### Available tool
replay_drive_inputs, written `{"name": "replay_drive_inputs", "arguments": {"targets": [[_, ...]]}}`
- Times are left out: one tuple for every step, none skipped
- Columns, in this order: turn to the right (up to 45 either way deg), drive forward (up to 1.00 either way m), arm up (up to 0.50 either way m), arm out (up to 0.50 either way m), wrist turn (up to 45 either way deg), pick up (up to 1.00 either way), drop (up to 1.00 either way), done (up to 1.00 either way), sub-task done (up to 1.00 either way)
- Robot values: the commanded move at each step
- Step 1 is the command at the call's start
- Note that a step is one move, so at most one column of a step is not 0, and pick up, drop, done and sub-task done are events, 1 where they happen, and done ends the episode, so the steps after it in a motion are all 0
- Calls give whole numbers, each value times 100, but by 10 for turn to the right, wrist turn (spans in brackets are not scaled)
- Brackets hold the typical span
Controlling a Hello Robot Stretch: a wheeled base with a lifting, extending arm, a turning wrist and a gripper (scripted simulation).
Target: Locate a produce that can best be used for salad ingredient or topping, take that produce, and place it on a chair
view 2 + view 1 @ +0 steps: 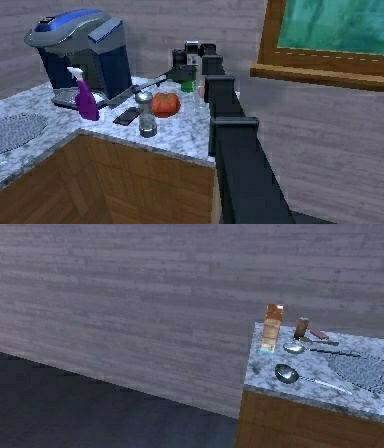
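Tomato (166, 103): red, round, on grey table (100, 137) | pincer (158, 82): just above tomato in arm side view, contact unclear | grip: cannot tell, nor whether anything is held

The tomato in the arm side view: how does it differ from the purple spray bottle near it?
The tomato is red and round; the spray bottle is purple and slender, with a pale trigger top. The tomato sits low, while the spray bottle stands upright and taller. The tomato lies nearer the arm; the spray bottle stands by the coffee machine. Both rest on the speckled stone countertop.
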Motion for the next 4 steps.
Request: {"name": "replay_drive_inputs", "arguments": {"targets": [[0, 0, 0, 0, 150, 0, 0, 0, 0], [0, 0, -10, 0, 0, 0, 0, 0, 0], [0, 0, 0, 0, 0, 100, 0, 0, 0], [0, 0, 10, 0, 0, 0, 0, 0, 0]]}}
